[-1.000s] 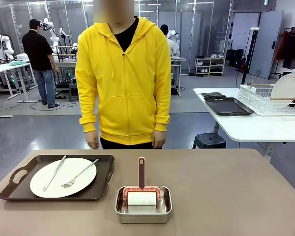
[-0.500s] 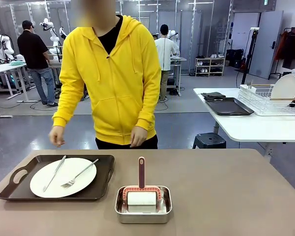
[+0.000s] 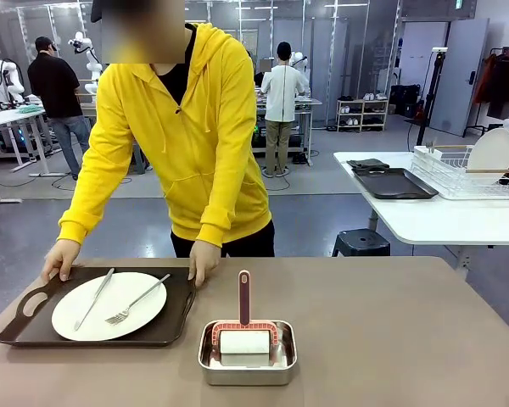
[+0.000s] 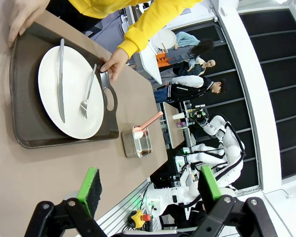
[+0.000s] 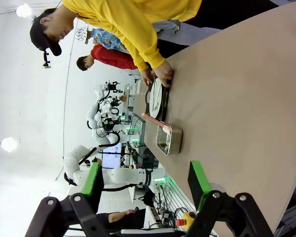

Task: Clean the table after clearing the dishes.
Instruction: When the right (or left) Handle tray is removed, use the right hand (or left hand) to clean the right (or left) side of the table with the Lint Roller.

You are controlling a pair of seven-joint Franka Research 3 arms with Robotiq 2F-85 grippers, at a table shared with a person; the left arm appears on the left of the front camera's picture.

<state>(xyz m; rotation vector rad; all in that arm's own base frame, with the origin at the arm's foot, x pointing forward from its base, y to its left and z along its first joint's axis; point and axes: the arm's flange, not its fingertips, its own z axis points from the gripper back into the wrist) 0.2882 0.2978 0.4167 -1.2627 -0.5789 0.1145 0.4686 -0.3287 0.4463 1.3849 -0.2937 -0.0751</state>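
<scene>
Tan-brown and matte, the table [image 3: 390, 331] fills the lower part of your front view, with a workshop floor and other benches behind it. At about 9 o'clock on the top sits a dark brown handled tray [image 3: 176, 322] carrying a round white plate [image 3: 110, 318]. A silver knife [image 3: 94, 298] and fork [image 3: 136, 300] lie side by side on the plate, both angled toward 1 o'clock. A person in a yellow hoodie [image 3: 195, 136] leans in from 12 o'clock. The person's right hand [image 3: 61, 259] is on the tray's far edge at its 10 o'clock corner, and the person's left hand [image 3: 204, 259] is on the 2 o'clock corner. At 6 o'clock, near the tray but apart from it, a small steel pan [image 3: 246, 368] holds a white roller [image 3: 244, 342] whose pink handle points to 12. Your left gripper [image 4: 149, 180] hangs above the table with its green-padded fingers spread wide, nothing between them. Your right gripper [image 5: 145, 177] is likewise spread and empty above the bare top.
</scene>
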